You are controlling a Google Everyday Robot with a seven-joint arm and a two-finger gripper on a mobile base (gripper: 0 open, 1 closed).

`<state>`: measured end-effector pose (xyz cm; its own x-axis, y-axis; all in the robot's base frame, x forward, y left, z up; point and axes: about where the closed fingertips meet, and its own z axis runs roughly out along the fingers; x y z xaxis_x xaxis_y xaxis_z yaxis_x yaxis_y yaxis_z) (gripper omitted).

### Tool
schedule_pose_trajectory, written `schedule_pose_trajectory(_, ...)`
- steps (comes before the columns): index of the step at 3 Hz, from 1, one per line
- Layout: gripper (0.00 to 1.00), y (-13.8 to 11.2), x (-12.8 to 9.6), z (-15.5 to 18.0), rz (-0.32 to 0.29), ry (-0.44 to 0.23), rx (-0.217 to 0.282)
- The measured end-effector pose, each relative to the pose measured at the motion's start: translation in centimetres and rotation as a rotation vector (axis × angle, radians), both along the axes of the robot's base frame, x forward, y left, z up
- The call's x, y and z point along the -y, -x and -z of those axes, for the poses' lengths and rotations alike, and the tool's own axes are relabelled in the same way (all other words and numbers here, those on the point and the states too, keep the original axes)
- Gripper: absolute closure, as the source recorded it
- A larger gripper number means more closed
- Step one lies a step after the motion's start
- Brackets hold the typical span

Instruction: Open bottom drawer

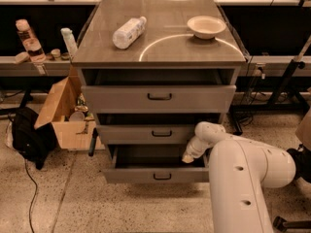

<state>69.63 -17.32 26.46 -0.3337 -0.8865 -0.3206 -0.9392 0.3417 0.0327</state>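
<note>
Got the bottom drawer [146, 174] sitting partway out at the foot of the cabinet [160, 52], grey inside showing. Spotting the gripper [189, 157] dipped into its right side, just under the middle drawer [126, 134]. Can't tell if clenched or released. Up top, seeing a bottle [129, 32] on its side and a bowl [206, 26].

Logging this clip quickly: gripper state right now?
Gripper: cannot be told; it is over the right side of the partly open bottom drawer.
</note>
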Motion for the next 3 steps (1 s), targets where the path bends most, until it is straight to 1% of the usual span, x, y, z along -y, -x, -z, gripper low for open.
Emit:
schedule_pose_trajectory(1,1.0,-0.9,-0.6,1.5,0.001,0.005,0.016)
schedule_pose_trajectory(2,1.0,-1.7,-1.2,3.1,-0.001,0.015,0.029)
schedule_pose_trajectory(3,1.0,-2.0,-1.7,4.9,-0.012,0.021,0.028)
